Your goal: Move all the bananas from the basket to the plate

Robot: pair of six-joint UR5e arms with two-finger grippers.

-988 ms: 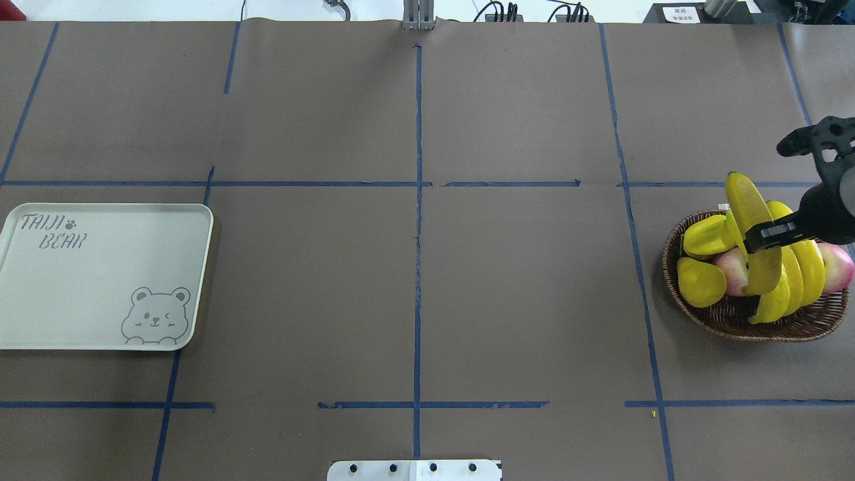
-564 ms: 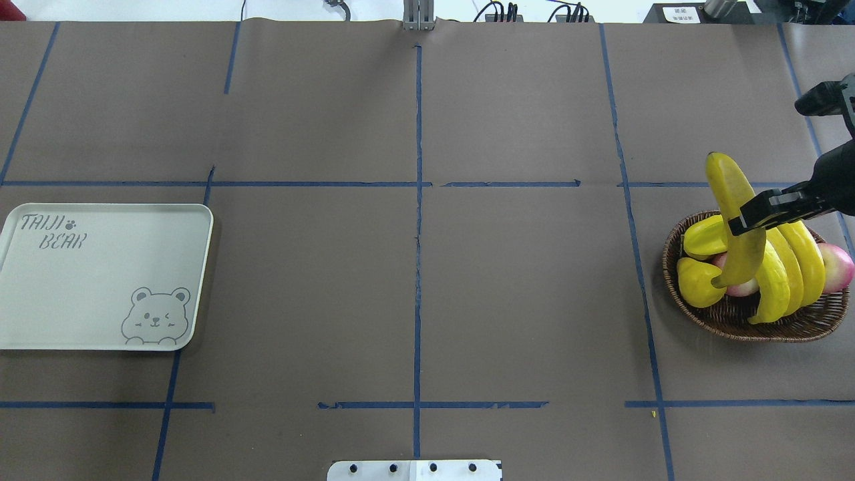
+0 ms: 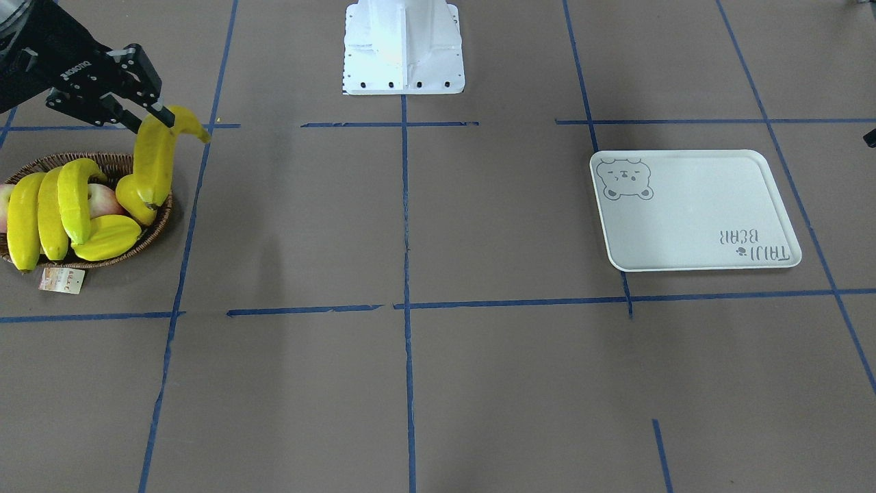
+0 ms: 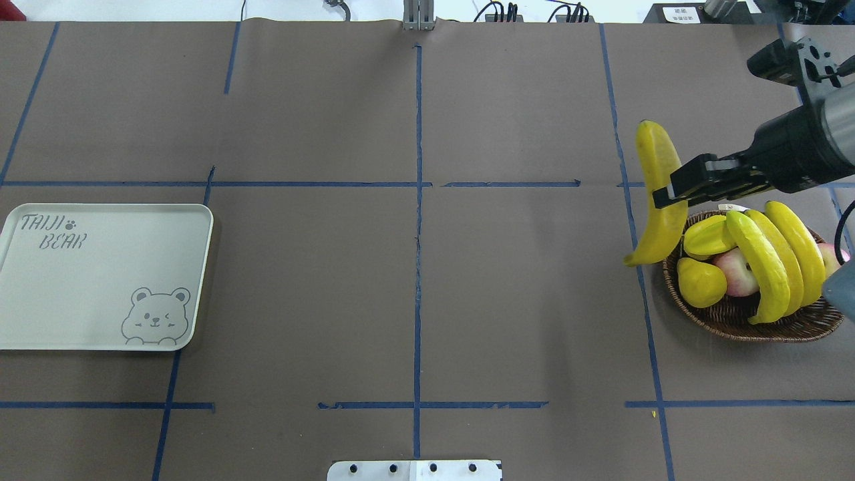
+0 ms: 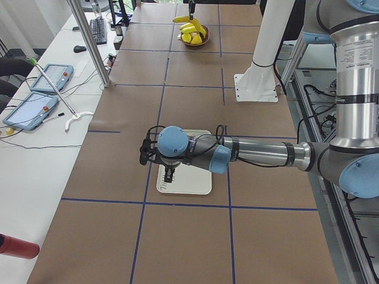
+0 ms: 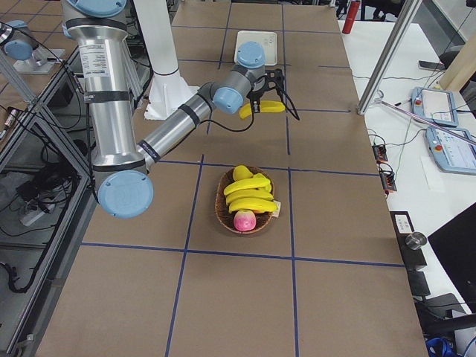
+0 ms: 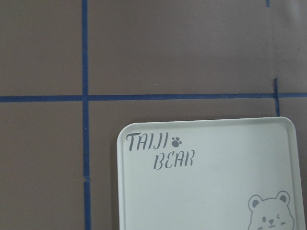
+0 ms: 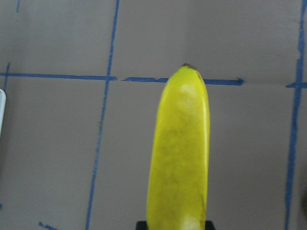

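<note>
My right gripper (image 4: 670, 192) is shut on one banana (image 4: 658, 200) and holds it in the air, just past the basket's left rim. The banana hangs roughly upright in the front-facing view (image 3: 154, 164) and fills the right wrist view (image 8: 180, 153). Three more bananas (image 4: 768, 257) lie side by side in the dark wicker basket (image 4: 741, 324). The pale plate (image 4: 100, 274) with the bear print lies far left and holds nothing. My left gripper (image 5: 169, 175) hangs over the plate (image 5: 185, 180); I cannot tell whether it is open or shut.
The basket also holds a starfruit (image 4: 708, 234), a yellow pear (image 4: 700, 282) and pink apples (image 4: 738, 277). A paper tag (image 3: 61, 279) lies by the basket. The robot base (image 3: 404, 44) stands at the table's near middle. Blue tape lines cross the brown table.
My right gripper has lifted the banana out of the basket and carried it up and to the left, past the basket's rim. The other fruit has stayed put.
</note>
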